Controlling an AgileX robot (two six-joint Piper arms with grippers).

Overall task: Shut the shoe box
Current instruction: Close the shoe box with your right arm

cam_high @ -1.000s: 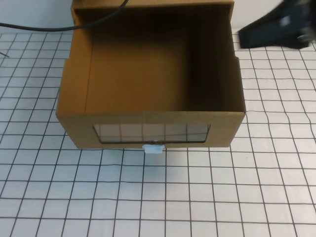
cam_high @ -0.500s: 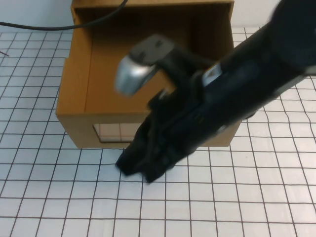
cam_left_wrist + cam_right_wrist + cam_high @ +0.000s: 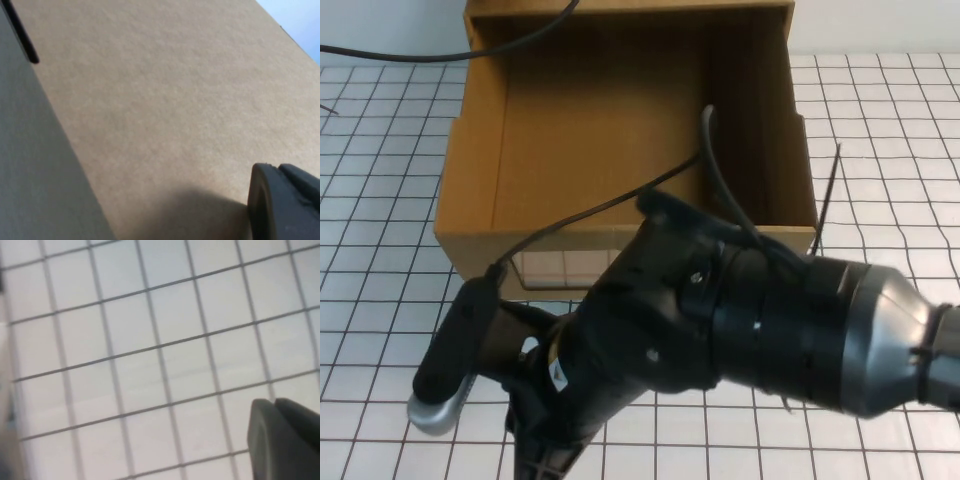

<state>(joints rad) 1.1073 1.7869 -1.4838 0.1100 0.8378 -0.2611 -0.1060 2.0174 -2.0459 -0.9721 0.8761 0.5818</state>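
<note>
Hanging low at the counter point(image 3: 880, 120)'s near edge, right gripper point(image 3: 535, 455) sits just in front of the shoe box point(image 3: 620, 130), lid raised at the back; jaw state can't tell. Left gripper point(image 3: 285, 205) hard against cardboard, state unclear.

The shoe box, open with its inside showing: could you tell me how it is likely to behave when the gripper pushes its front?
The shoe box looks empty, so it is probably light and may skid on the gridded table rather than stay put. Its thin cardboard front may flex around the window. The right gripper is low in front of it; the left gripper sits beside cardboard.
</note>
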